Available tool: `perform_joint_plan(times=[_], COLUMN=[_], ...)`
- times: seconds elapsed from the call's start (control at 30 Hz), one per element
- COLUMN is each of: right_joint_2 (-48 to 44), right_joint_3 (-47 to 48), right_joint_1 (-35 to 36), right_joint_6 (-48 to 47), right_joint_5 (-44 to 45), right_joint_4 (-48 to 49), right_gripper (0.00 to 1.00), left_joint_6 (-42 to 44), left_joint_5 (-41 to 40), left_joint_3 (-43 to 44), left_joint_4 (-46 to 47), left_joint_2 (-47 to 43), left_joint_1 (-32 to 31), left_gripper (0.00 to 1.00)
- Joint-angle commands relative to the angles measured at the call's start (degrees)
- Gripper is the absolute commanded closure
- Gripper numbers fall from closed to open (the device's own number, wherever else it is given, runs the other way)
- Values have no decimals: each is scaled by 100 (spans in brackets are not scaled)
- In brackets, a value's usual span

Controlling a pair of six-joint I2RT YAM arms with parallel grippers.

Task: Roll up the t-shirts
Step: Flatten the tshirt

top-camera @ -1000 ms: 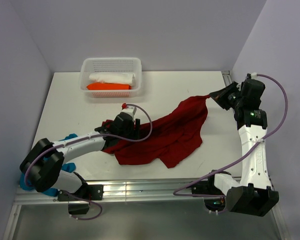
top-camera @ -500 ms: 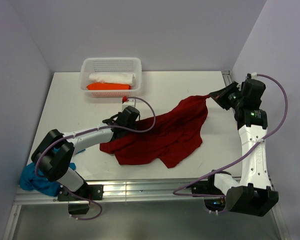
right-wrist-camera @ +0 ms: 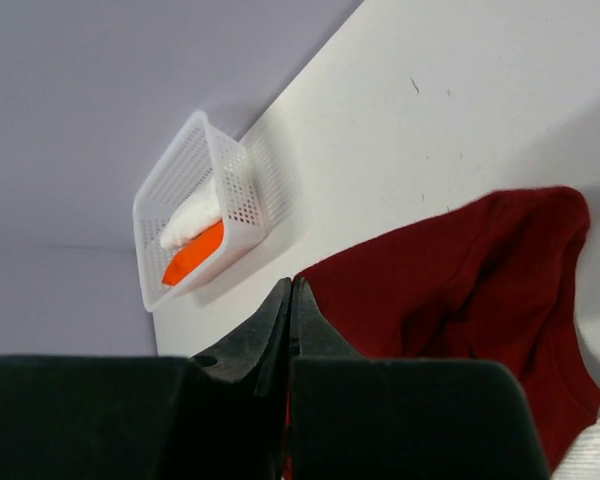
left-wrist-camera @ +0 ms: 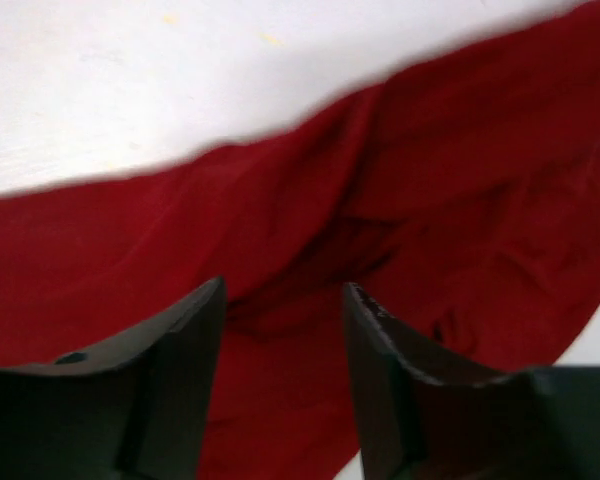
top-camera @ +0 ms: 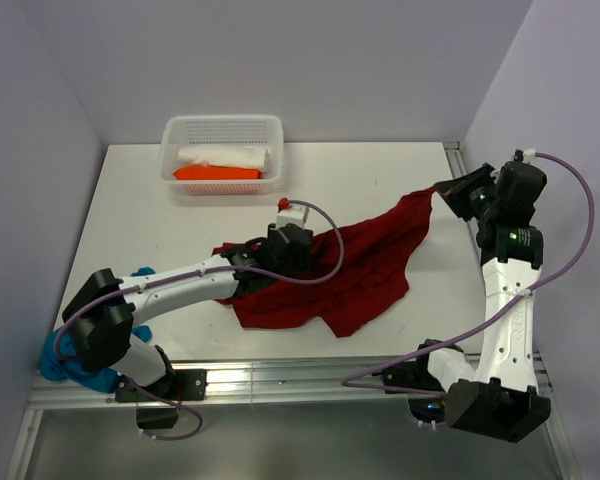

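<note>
A: What can go wrong from here, pls?

B: Main risk, I think: the dark red t-shirt (top-camera: 365,265) is not flat. It lies bunched across the middle of the table (top-camera: 150,225), w/ many folds. If rolling starts like this, the roll may come out lumpy or loose.

A: And the pinch on the right?

B: The right gripper (right-wrist-camera: 288,300) has only the small corner at approx. 2 o'clock of the cloth, and that corner seems lifted off the table. A hard pull could slip it out, bc the bite looks thin.

A: The left side?

B: If the left gripper (left-wrist-camera: 280,335) goes down and closes here, it may take several layers together, i.e. a fold and not one edge. Then the spreading gets worse.

A: Jaws, exactly?

B: Right: fully closed, fingers meet w/ no gap, and the red corner is caught at the tips. Left: moderately apart, nothing between them, red cloth directly under. Touching it or just above, I cannot tell.

A: The other shirt?

B: The teal t-shirt (top-camera: 65,358) is a heap at 8 o'clock, by the left arm's base, well apart from the red one. Btw, the white basket (top-camera: 223,124) at 11 o'clock contains a white cloth (top-camera: 225,157) and an orange cloth (top-camera: 215,173).
</note>
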Motion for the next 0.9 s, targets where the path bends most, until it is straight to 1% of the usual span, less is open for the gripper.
perform_joint_plan(times=[0.0,0.1,0.27,0.37,0.47,0.5,0.57,0.6,0.7,0.83,0.87], right_joint_2=[-217,-225,-217,-225,-225,-225,-225,-225,-225,-225,-234], right_joint_3=[101,83,57,39,31,31,22,22,4,-48,-57], right_joint_1=[-69,-86,-95,-104,-113,-113,-113,-113,-113,-113,-104], right_joint_6=[26,8,17,34,34,34,34,34,34,61,61], right_joint_5=[81,63,19,-16,-25,-51,-60,-69,-77,-130,-139], right_joint_4=[185,185,212,238,255,256,273,273,282,326,335], right_gripper=[100,100,100,100,100,100,100,100,100,100,100], left_joint_6=[-289,-272,-246,-306,-465,-544,-640,-658,-755,-773,-738], left_joint_5=[7,-133,-81,-168,-143,14,199,287,394,551,700], left_joint_3=[130,-54,-519,-721,-950,-1038,-1327,-1416,-1619,-1715,-1742], left_joint_4=[-292,-319,-257,-397,-600,-557,-495,-434,-415,-477,-434], left_joint_2=[231,83,-295,-462,-656,-804,-980,-1173,-1437,-1553,-1553], left_joint_1=[-240,-223,49,357,831,1154,1490,1770,2079,2291,2335], left_gripper=[40,37,36,37,39,41,42,42,41,42,43])
